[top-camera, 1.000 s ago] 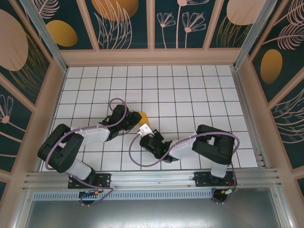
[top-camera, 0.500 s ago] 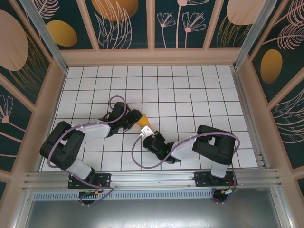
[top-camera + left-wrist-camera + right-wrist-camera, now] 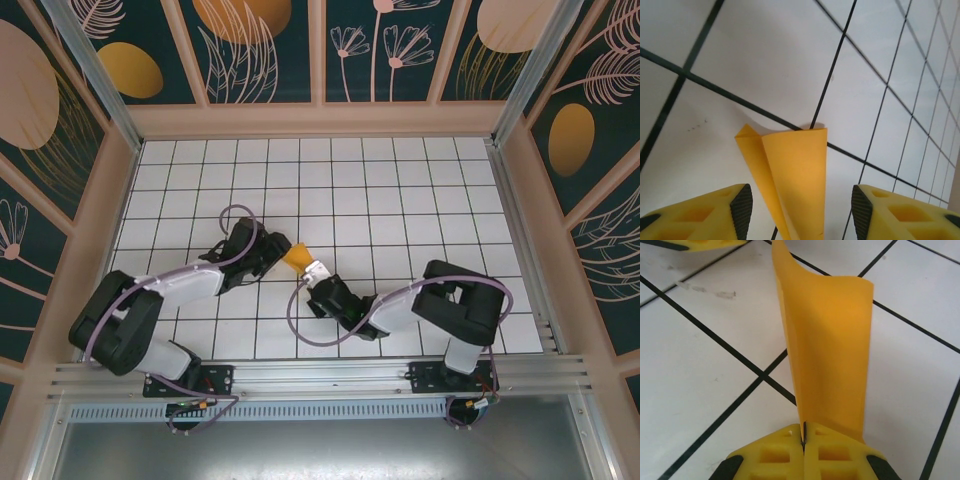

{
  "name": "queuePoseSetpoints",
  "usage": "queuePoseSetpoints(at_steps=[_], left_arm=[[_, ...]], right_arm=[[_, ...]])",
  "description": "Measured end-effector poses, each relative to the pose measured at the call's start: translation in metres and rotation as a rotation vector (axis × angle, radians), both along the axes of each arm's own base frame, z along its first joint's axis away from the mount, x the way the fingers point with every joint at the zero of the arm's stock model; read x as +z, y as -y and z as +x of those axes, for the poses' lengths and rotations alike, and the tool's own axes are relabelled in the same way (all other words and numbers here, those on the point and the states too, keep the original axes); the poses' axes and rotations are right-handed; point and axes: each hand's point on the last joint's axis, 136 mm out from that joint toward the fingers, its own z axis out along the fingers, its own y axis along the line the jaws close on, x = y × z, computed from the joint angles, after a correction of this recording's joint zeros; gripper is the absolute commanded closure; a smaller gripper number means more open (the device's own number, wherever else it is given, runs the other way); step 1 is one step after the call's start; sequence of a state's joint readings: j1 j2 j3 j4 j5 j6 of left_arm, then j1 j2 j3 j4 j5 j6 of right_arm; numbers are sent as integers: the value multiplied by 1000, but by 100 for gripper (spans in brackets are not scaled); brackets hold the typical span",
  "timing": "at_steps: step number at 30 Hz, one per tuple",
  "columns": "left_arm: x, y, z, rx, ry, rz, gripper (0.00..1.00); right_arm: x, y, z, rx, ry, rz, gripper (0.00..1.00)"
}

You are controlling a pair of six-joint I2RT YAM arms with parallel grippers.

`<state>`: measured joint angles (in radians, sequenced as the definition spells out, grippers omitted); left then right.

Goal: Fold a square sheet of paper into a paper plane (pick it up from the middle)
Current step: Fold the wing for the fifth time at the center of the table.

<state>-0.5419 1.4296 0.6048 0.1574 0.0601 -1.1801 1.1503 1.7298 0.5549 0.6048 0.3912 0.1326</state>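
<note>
Top view: seeing the left gripper [image 3: 276, 252] pulled back off the paper [image 3: 296, 256], jaws wider than a second ago. Had a pinch on it then; now parked just beside it, on its left. Also seeing the paper dragged slightly nearer across the tiled table [image 3: 400, 180], mid-table between the two wrists. No change at the right gripper [image 3: 308, 264]: clenched on the paper's near-right end, as before.

Left wrist view: confirms the release. Shows the pads [image 3: 742, 205] standing apart either side of the paper [image 3: 790, 175], touching neither. Looks like a narrow folded strip, layered edges, one slanted crease, far end over a grid line. Can't tell from here whether lifted or lying on the tiles.

Right wrist view: right gripper [image 3: 804, 440] closed tight on the paper's [image 3: 830, 350] lower end, no gap between the fingertips. Shows the strip running straight out from the grip, top corner slightly curled. Just catches a yellow finger of the left gripper at the top-left edge, clear of the paper.

Reading it as a handover of the hold: sole grip now on the right. Probably frees the left for a re-grip or a press along the crease. Not a finished dart as far as visible, so likely more folds to go. Worth watching the single pinch on thin paper: could pivot or flop.
</note>
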Motion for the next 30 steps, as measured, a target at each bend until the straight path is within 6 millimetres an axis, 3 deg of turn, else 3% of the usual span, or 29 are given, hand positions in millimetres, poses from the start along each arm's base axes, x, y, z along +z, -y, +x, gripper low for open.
queuePoseSetpoints(at_steps=[6,30], left_arm=[[15,-13,-2,46,57,8,41],[10,-18,-7,55,43,28,42]], right_arm=[[10,-4,0,31,-107,147,100],[8,-1,-7,61,-476,418,100]])
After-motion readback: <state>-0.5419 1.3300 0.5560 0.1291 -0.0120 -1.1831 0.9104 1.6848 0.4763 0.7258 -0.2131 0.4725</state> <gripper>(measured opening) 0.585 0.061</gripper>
